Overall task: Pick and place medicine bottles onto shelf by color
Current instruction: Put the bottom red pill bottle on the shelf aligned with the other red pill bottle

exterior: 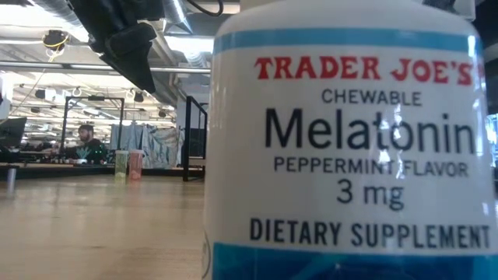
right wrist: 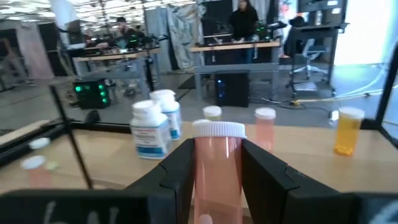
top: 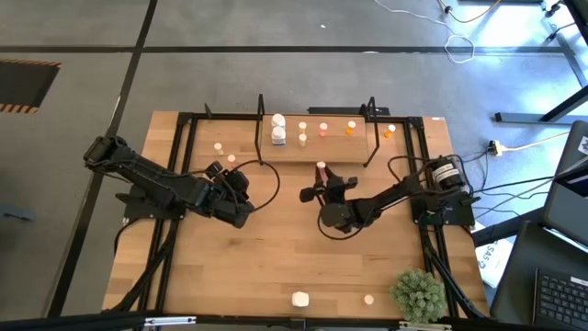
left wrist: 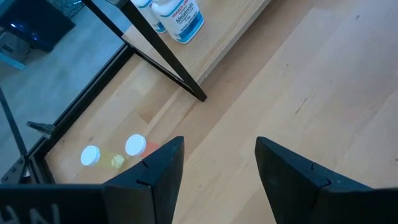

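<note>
Overhead, right gripper [top: 321, 175] sits just in front of the shelf [top: 317, 149], jaws clamped on a pink bottle [top: 321, 168] with a white cap; right arm reaches in from its base at the counter's right side, elbow low, wrist turned toward the shelf. Shelf already carries two white bottles [top: 278, 129] at its left end, then cream, pink and orange ones toward the right. Left gripper [top: 226, 168] waits near the shelf's left end, arm folded in from the left. More bottles lie loose beside that end, and two near the plant [top: 421, 292] at the front edge. Low view: a white melatonin bottle [exterior: 350, 140] fills most of the frame; a dark gripper hangs at upper left, which arm I cannot tell. Left wrist view: jaws apart, nothing between them; two small capped bottles [left wrist: 112, 152] stand on the counter [left wrist: 298, 81] beyond them. Right wrist view: pink bottle [right wrist: 217, 165] held upright between the fingers [right wrist: 177, 168], cap above them; another pink bottle [right wrist: 265, 129] stands on the shelf ahead, orange one [right wrist: 348, 130] well to its side. Judgement: step in hand is placing. Keep the bottle upright, carry it over the shelf's front edge, set it beside the pink one, clear of the white pair, then release.
</note>
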`<state>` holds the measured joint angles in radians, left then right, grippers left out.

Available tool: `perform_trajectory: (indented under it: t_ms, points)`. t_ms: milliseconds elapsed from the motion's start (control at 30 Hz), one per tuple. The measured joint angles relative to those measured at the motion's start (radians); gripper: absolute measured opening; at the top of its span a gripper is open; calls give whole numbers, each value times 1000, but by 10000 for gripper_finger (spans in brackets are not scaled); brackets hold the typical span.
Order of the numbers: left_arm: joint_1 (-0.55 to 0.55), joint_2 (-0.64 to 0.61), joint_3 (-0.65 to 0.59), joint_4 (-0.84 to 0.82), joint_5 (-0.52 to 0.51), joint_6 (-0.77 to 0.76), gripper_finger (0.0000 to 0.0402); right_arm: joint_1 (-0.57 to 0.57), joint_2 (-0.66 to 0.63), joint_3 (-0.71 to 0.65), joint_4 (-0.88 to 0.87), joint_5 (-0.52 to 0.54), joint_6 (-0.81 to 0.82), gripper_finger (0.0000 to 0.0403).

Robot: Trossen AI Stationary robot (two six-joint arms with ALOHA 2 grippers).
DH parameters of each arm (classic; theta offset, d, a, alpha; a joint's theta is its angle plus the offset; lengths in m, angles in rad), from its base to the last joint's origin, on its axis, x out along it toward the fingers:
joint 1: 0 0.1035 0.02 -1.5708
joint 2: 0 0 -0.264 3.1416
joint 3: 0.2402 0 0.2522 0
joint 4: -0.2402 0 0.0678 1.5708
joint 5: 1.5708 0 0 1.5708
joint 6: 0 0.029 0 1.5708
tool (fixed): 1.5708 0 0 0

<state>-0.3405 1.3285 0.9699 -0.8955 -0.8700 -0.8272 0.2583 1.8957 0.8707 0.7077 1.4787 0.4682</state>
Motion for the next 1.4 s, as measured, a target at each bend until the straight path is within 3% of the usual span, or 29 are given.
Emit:
perform_trajectory:
  t_ms: [200,433,533,700,833,1000,1400]
  points:
    - [0,0,0,0,0,0,193,45,-80,-11,1,-147,-188,120]
    - [0,0,0,1,0,0,193,68,-127,-86,67,-267,-158,113]
    - [0,0,0,0,0,0,193,68,-133,-160,262,-345,-203,100]
    - [0,0,0,3,0,0,193,68,-133,-312,676,-536,-431,99]
    - [0,0,0,5,0,0,193,65,-133,-421,863,-705,-517,112]
    - [0,0,0,9,0,0,193,31,-142,-476,865,-874,-552,117]
    - [0,0,0,18,0,0,193,-79,-142,-464,861,-1092,-579,114]
